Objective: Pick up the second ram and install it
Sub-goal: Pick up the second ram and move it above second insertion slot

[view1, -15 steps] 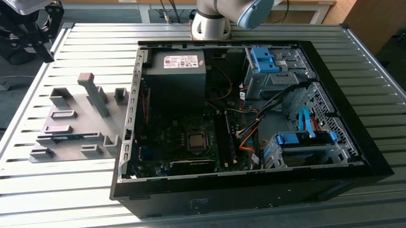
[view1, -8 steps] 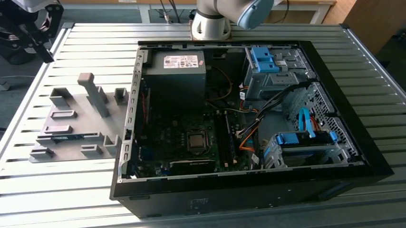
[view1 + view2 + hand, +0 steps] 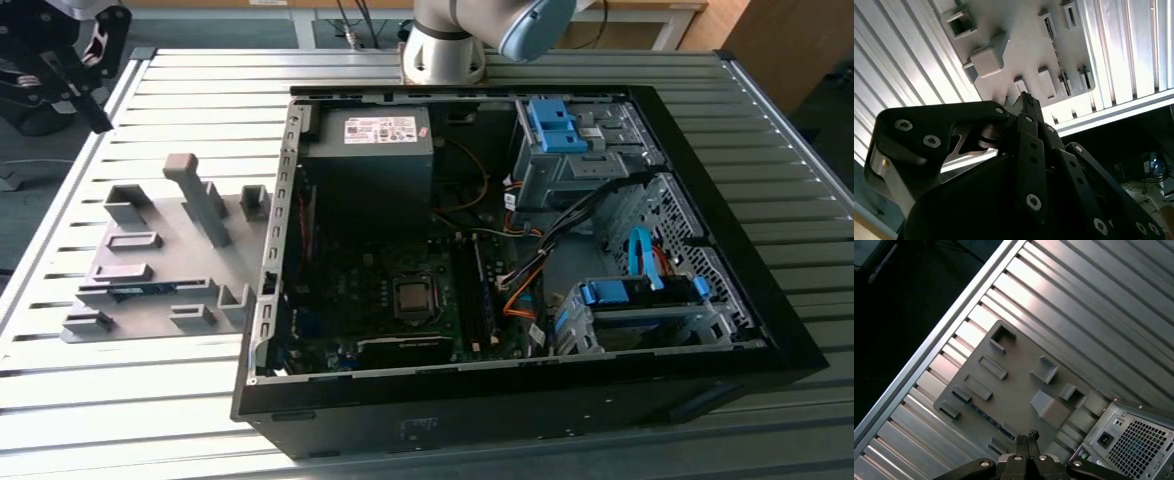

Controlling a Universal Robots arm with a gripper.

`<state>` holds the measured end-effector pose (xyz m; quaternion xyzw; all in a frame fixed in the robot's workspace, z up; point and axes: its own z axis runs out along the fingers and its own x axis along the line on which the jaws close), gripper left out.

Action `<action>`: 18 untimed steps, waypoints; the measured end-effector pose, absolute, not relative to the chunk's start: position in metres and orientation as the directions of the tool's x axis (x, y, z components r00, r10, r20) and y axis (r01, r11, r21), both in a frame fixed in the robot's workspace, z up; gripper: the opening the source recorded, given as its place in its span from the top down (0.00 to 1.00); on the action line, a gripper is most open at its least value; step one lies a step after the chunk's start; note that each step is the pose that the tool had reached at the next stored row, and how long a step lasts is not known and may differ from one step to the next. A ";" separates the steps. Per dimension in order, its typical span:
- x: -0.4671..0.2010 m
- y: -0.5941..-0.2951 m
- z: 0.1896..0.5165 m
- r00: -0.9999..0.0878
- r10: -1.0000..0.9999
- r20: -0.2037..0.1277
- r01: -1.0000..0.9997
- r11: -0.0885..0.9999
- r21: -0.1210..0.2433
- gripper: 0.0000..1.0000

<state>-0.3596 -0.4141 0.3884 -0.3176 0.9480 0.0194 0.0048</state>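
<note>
Jaws stand closed, the two tips of the gripper (image 3: 1027, 436) meeting with nothing seen between them in both wrist views. In the exterior view the gripper (image 3: 88, 105) hangs at the upper left of the frame, over the far corner of the slatted metal table (image 3: 134, 420) and well apart from the second ram (image 3: 142, 290). That ram lies as a thin blue-green strip in a slot of the grey fixture plate (image 3: 160, 255), at the lower left of the exterior view, beside the open computer case (image 3: 534, 405). In the first wrist view the same strip (image 3: 985, 415) runs along one edge of the plate (image 3: 1019, 385), between small raised grey blocks, with the closed fingertips (image 3: 1024, 440) seen just beyond its end; how high above it they are cannot be told. A taller grey post (image 3: 200, 200) stands on the plate. Inside the case sit the motherboard (image 3: 387, 275) in the middle, a dark power supply (image 3: 367, 160) above it, and blue drive brackets (image 3: 554, 125) at the upper right. The arm's base (image 3: 447, 50) stands behind the case at the top centre.
</note>
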 end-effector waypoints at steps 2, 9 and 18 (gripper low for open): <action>-0.360 -0.414 0.388 -0.783 -0.622 -0.021 -0.622 0.782 0.033 0.89; -0.360 -0.414 0.388 -0.769 -0.638 -0.020 -0.639 0.769 0.032 0.89; -0.360 -0.414 0.388 -0.745 -0.667 -0.020 -0.667 0.744 0.032 0.89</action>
